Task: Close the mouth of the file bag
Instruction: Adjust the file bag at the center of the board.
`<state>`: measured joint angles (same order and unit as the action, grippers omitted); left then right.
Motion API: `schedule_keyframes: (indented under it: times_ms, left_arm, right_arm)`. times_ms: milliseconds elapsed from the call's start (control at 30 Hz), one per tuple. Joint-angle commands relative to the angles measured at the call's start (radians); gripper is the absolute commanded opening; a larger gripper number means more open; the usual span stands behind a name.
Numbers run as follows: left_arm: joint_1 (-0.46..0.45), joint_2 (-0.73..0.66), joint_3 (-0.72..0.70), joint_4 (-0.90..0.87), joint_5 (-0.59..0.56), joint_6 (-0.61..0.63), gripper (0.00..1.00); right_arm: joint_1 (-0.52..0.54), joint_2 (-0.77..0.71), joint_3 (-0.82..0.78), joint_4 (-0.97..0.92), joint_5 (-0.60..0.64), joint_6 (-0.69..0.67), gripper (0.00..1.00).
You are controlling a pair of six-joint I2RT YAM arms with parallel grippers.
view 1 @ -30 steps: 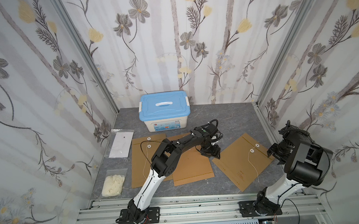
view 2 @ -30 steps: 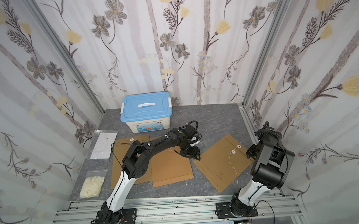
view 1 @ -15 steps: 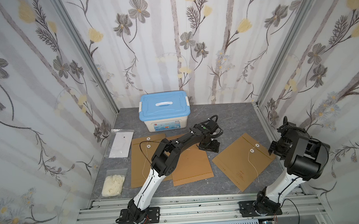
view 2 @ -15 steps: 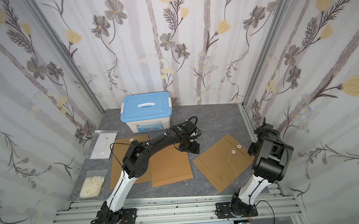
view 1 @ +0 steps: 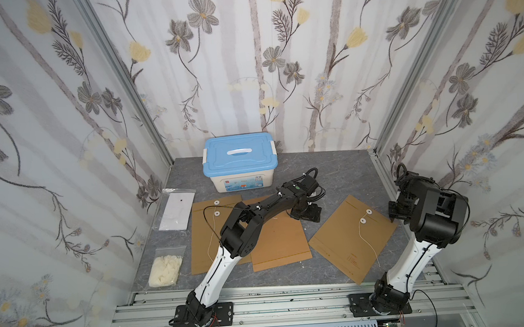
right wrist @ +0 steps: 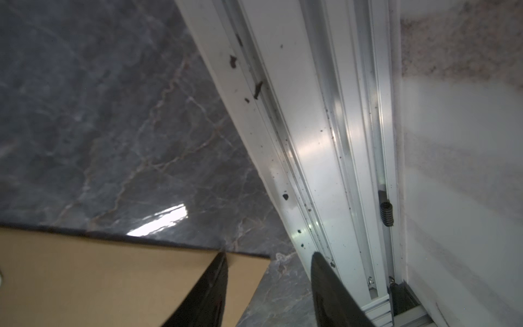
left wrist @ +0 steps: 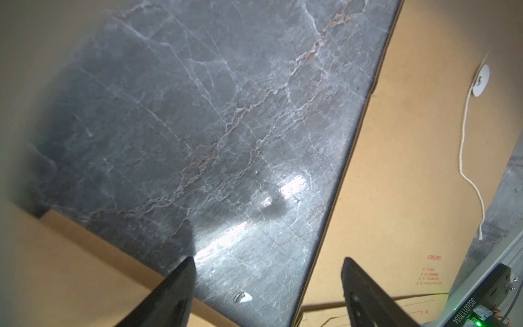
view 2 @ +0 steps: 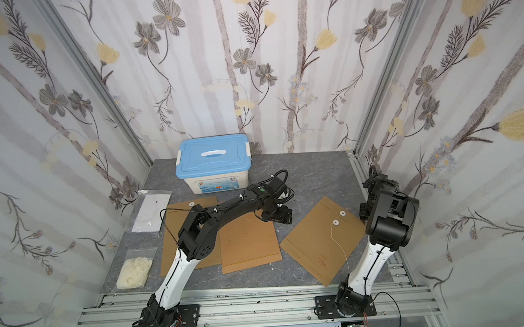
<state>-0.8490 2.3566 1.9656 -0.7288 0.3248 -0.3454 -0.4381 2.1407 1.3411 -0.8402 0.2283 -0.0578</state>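
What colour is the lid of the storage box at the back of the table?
Light blue lid, with a white handle, clearest in a top view.

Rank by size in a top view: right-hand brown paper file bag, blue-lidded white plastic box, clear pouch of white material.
Largest first:
1. brown paper file bag
2. blue-lidded box
3. clear pouch

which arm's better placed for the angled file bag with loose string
Right, probably: the right gripper hovers open at that file bag's corner, near the string discs; the left gripper sits farther off.
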Motion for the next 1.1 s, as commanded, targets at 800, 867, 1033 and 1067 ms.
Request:
schedule_keyframes:
  times_ms: [800,867,1033,1067]
  left_arm:
    - [-0.117,0.185,0.203,-0.258,-0.038,0.067,0.8]
    - [-0.136,0.192,0.206,-0.276,-0.058,0.056,0.79]
    - [-0.211,0.313,0.328,-0.385,-0.133,0.065,0.75]
    - [-0.225,0.325,0.34,-0.394,-0.13,0.068,0.74]
  right_arm:
    - [0.092,0.007,-0.096,0.254,-0.161,-0.291,0.43]
    - [0.096,0.007,-0.095,0.254,-0.153,-0.29,0.42]
    - [0.097,0.008,-0.095,0.256,-0.151,-0.292,0.42]
    - [0.098,0.008,-0.094,0.256,-0.152,-0.292,0.42]
